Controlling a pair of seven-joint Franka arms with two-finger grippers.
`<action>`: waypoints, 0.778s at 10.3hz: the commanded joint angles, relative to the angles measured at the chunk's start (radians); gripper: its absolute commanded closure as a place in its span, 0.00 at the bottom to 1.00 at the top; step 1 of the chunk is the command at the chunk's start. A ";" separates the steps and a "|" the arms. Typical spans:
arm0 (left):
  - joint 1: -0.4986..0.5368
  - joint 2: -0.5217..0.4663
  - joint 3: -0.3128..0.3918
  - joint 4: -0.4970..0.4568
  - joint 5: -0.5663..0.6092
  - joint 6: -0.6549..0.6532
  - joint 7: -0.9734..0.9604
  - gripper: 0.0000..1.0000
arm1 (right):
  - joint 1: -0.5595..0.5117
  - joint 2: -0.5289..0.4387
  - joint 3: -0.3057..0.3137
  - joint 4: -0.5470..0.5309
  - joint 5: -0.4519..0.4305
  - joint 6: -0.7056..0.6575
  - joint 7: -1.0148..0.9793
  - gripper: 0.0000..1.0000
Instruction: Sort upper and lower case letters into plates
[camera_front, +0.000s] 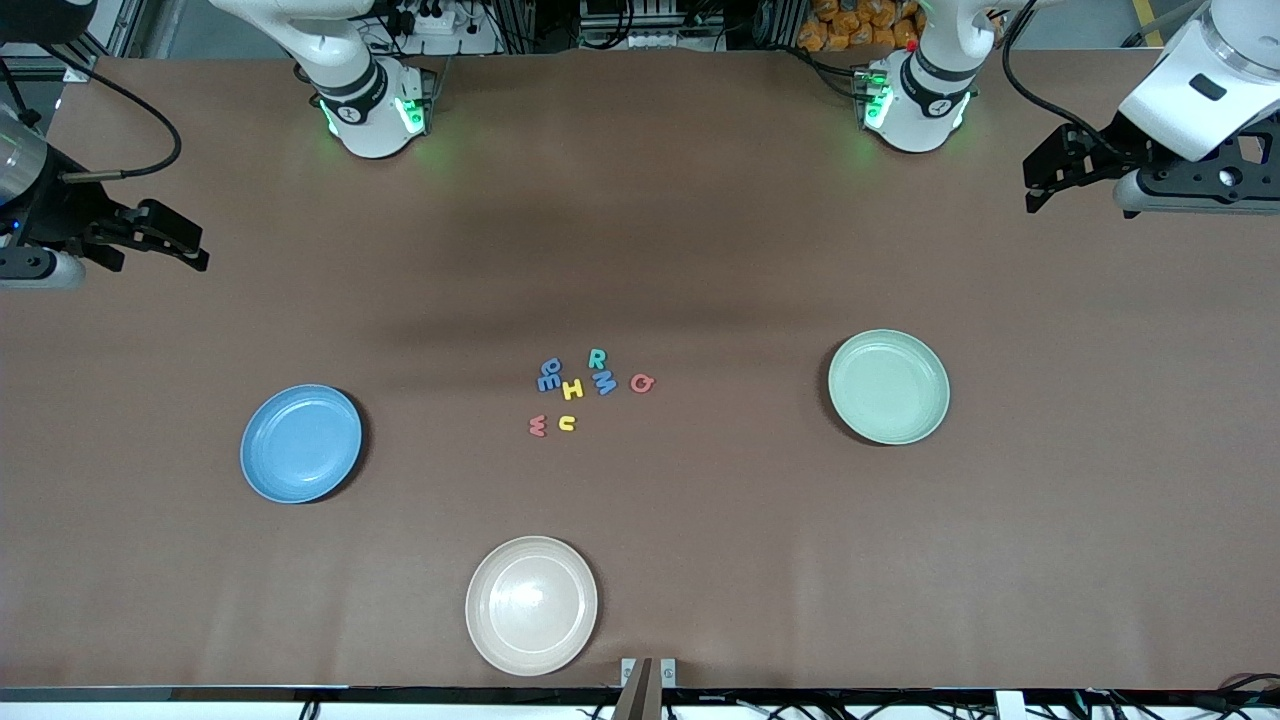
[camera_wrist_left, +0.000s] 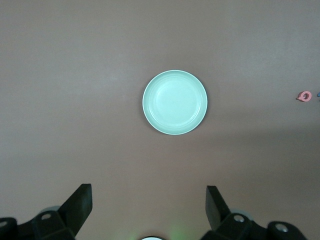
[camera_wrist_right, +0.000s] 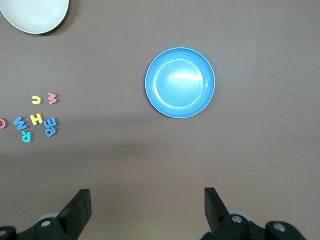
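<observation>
Surface (camera_front: 640, 250), brown and broad, carrying all items, largest first. Left arm waits at its own end, left pincer (camera_front: 1040, 180) spread wide and holding nothing; right arm likewise, right pincer (camera_front: 170, 240) wide and bare at the right arm's end. Mint green plate (camera_front: 888, 386) lies toward the left arm's end, blue plate (camera_front: 300, 443) toward the right arm's end; a cream plate (camera_front: 531, 605) sits nearest the front camera. Letters (camera_front: 585, 388) cluster mid-surface between the two coloured plates, well apart from both: R, M, H and a blue stack crowd together, a pink ring-shaped letter, w and u stand a little off. They look light, thin and soft, so likely to slide; pinch each across its flat edges. Room around the cluster is ample; inside it, tight.
</observation>
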 joint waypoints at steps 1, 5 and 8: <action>0.013 -0.021 -0.010 -0.007 0.025 -0.009 0.003 0.00 | 0.007 0.001 0.000 0.003 0.000 0.006 0.019 0.00; 0.013 -0.021 -0.010 -0.006 0.025 -0.009 0.001 0.00 | 0.004 0.002 0.000 0.003 0.000 0.017 0.019 0.00; -0.005 0.008 -0.015 -0.004 0.016 -0.008 -0.028 0.00 | 0.007 0.008 0.000 0.002 0.002 0.017 0.019 0.00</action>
